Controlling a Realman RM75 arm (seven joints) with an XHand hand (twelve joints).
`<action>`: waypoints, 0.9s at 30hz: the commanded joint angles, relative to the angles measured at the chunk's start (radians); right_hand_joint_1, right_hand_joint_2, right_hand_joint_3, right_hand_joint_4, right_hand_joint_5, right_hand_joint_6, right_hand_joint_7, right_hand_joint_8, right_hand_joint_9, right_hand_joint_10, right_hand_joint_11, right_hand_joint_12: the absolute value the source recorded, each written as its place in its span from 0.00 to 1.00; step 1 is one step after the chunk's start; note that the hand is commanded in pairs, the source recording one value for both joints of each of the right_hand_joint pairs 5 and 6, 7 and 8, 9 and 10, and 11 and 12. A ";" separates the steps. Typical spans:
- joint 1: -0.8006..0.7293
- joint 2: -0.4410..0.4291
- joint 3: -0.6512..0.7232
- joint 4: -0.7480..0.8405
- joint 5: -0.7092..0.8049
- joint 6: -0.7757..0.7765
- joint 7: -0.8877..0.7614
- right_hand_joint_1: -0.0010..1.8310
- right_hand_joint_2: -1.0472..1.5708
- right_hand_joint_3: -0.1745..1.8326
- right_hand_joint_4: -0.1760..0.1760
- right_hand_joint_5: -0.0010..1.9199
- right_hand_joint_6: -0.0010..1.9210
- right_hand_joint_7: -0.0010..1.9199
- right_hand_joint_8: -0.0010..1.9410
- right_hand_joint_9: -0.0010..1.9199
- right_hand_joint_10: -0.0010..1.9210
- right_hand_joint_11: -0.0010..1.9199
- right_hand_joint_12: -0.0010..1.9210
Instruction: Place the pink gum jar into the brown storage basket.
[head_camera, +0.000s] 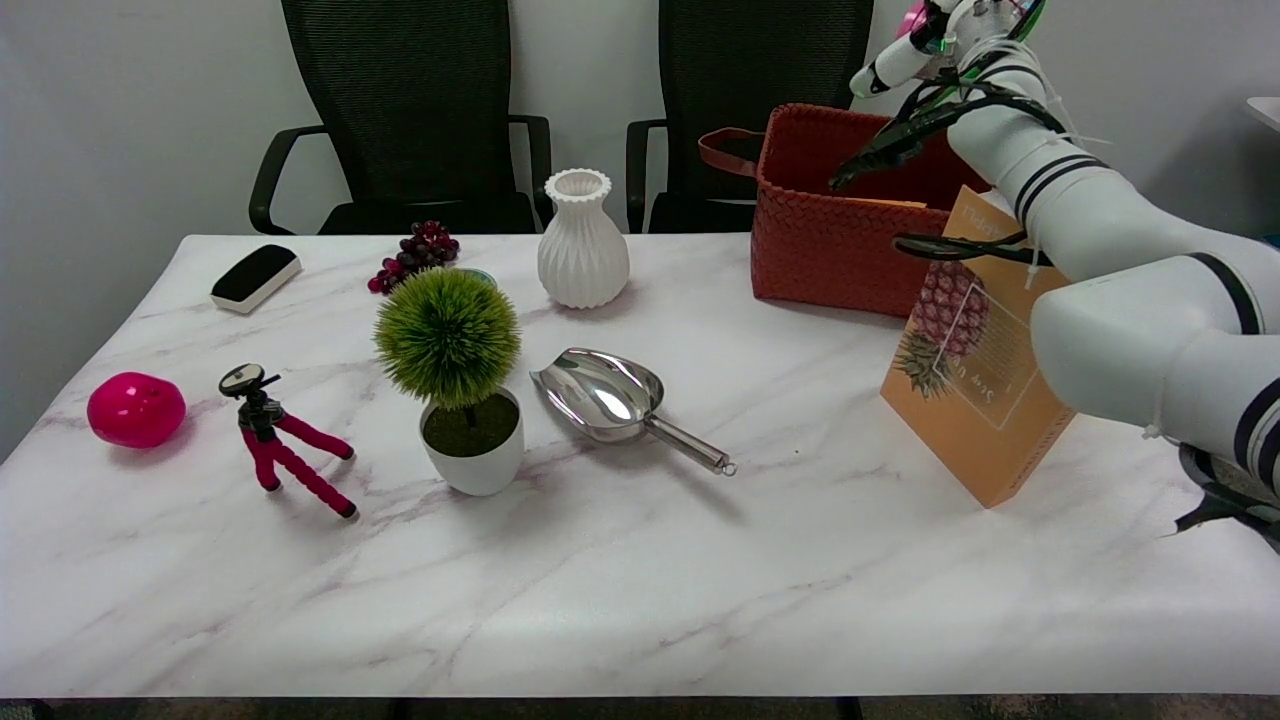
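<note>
The right hand (935, 30) is seen at the top right edge of the view, raised above the brown storage basket (835, 240), which stands at the far right of the table (640, 580). A patch of pink (912, 18) is glimpsed within the fingers, and this is judged to be the pink gum jar, held in the hand (most of it is hidden or cut off by the frame edge, so the exact grip cannot be told). The fingers appear closed around it rather than spread.

For the step in hand, the jar should be brought over the middle of the basket's opening and lowered past the rim before the fingers are released, so that it is not dropped onto the woven wall or the handle at the left. Care is also called for with the orange pineapple bag (975, 400), which stands just near of the basket and close under the forearm.

The jar thus sits inside the hand, above the basket and slightly to the right of its centre, not yet within it.
</note>
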 joint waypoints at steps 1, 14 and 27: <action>-0.025 0.027 -0.004 -0.009 0.016 0.003 0.005 0.54 0.56 0.31 0.50 0.54 0.54 1.00 0.99 0.99 0.99 1.00 1.00; -0.051 0.004 -0.070 0.110 0.120 -0.010 0.020 0.54 0.56 0.31 0.50 0.54 0.54 1.00 0.99 0.99 0.99 1.00 1.00; -0.042 -0.032 -0.066 0.082 0.139 -0.012 -0.015 0.54 0.55 0.29 0.50 0.53 0.53 1.00 0.99 0.99 0.99 1.00 1.00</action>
